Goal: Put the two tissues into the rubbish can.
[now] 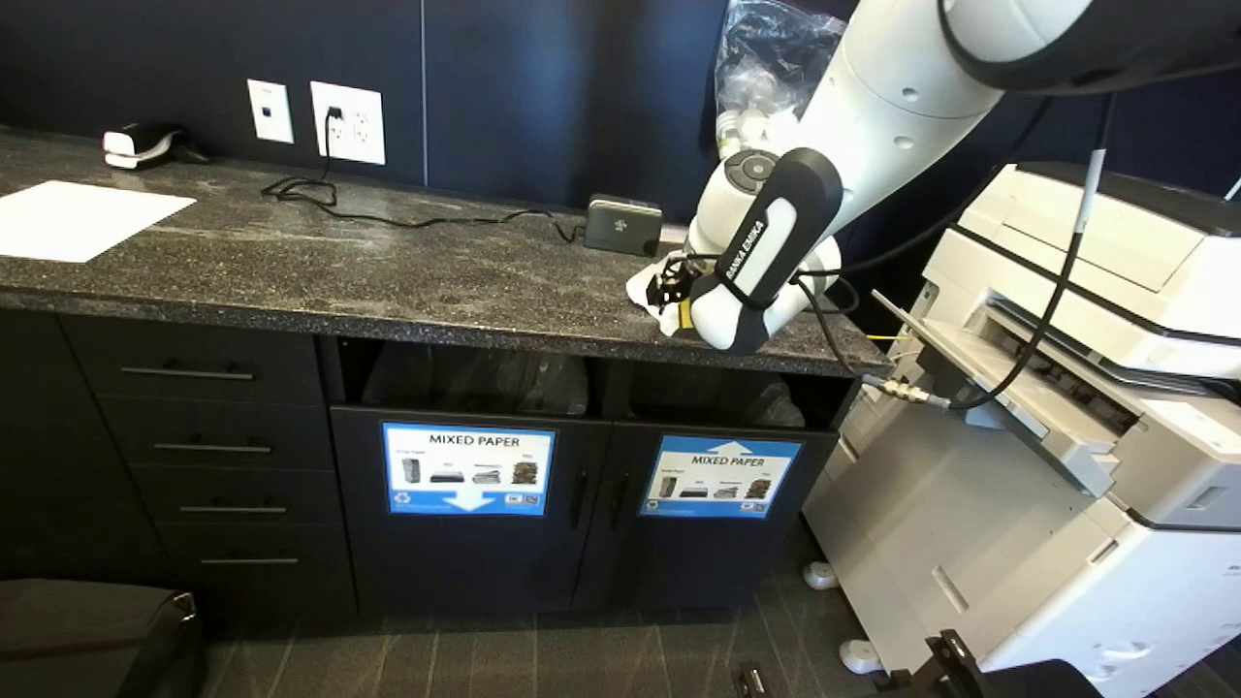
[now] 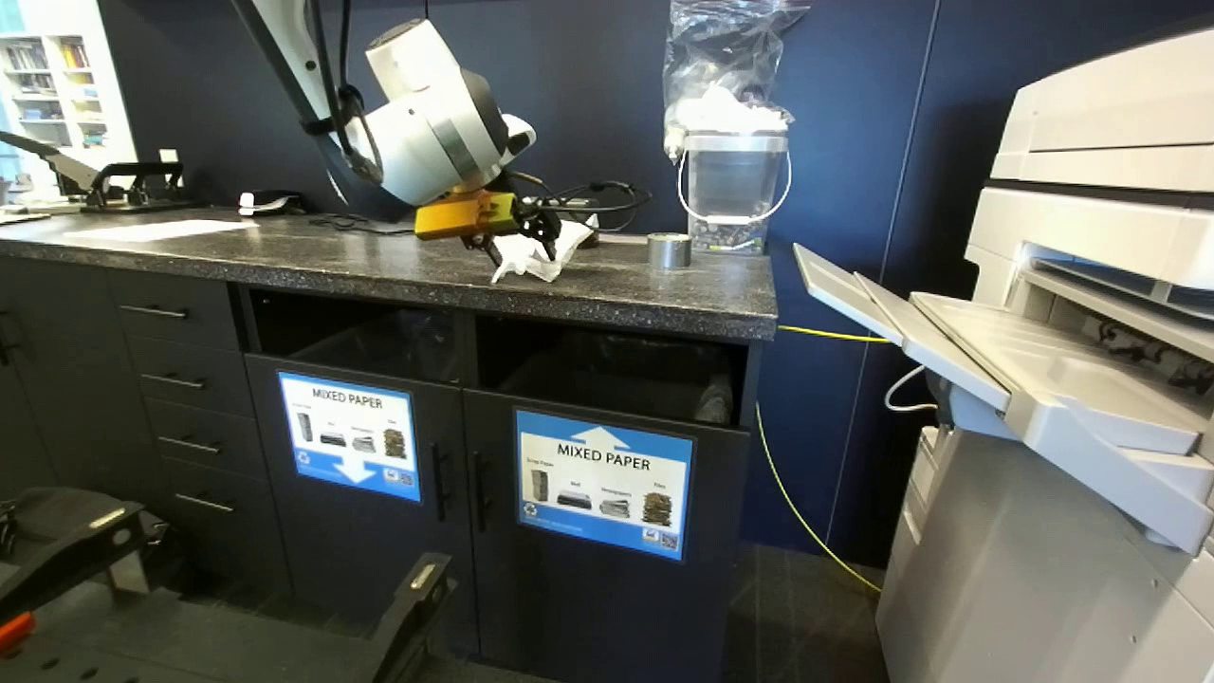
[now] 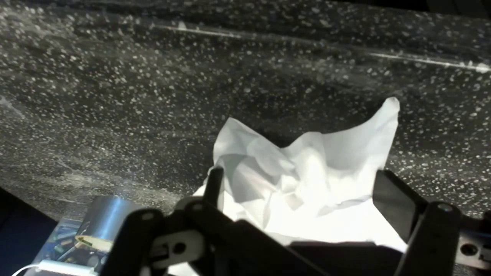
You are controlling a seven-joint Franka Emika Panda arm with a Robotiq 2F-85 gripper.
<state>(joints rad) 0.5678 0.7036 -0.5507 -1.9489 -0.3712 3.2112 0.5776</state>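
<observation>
1 crumpled tissue (image 3: 303,207) sits between the fingers (image 3: 393,203) of the tool (image 3: 298,180); they stand spread, 1 at each side of the paper, and whether either touches it I cannot tell. The tissue seems to rest on the desk (image 3: 115,96), just below the tool, and no 2nd wad can be told apart from it in any view. I judge the step in hand to be the grasp, with nothing lifted yet. Next, the tool should close on a thick fold rather than a thin corner, since loose paper may slip, then rise. Under the desk's front edge, lower than the tool, are 2 bin slots (image 2: 607,360); both their signs (image 2: 604,484) read MIXED PAPER, so I cannot tell which is meant for rubbish. The carry calls for coming out past that edge, going down, and reaching in before letting go.
</observation>
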